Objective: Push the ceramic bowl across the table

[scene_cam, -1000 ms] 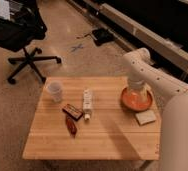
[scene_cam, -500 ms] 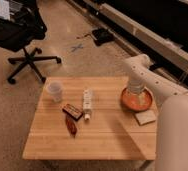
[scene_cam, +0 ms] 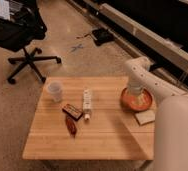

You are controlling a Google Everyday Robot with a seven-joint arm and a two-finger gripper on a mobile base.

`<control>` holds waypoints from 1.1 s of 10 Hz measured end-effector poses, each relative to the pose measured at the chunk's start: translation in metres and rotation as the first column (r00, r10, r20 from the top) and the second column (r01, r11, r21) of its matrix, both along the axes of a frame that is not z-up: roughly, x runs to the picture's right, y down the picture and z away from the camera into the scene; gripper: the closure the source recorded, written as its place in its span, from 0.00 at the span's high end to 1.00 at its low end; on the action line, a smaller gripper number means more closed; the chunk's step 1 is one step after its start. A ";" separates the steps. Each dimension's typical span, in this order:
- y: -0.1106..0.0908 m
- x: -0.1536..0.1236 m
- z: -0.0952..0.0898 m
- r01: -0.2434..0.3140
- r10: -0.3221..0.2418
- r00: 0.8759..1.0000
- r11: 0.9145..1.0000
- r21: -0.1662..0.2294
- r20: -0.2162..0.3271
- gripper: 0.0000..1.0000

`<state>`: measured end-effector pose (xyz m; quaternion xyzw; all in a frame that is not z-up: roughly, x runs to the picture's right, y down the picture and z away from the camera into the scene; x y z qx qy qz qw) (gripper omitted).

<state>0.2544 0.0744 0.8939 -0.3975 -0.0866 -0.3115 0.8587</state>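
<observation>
The orange-red ceramic bowl [scene_cam: 136,99] sits near the right edge of the light wooden slat table [scene_cam: 107,135]. My white arm reaches in from the lower right and bends down over the bowl. The gripper [scene_cam: 134,93] is at the end of the arm, down at or in the bowl, and its tips are hidden behind the wrist. A small white cup [scene_cam: 55,91] stands at the table's far left.
A white bottle [scene_cam: 87,103] lies mid-table, with a dark packet [scene_cam: 72,111] and a red item [scene_cam: 71,125] to its left. A tan sponge [scene_cam: 145,117] lies in front of the bowl. A black office chair [scene_cam: 22,37] stands beyond the table's left.
The arm's wrist has shifted slightly over the bowl. The bowl and the other objects look to be in the same places.
</observation>
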 end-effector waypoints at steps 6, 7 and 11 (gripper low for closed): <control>0.021 -0.012 0.003 0.021 -0.015 0.998 0.996 -0.083 0.068 0.65; 0.023 -0.015 0.003 0.032 -0.024 0.996 0.995 -0.097 0.081 0.65; 0.035 -0.029 0.001 0.080 -0.059 0.988 0.986 -0.148 0.142 0.65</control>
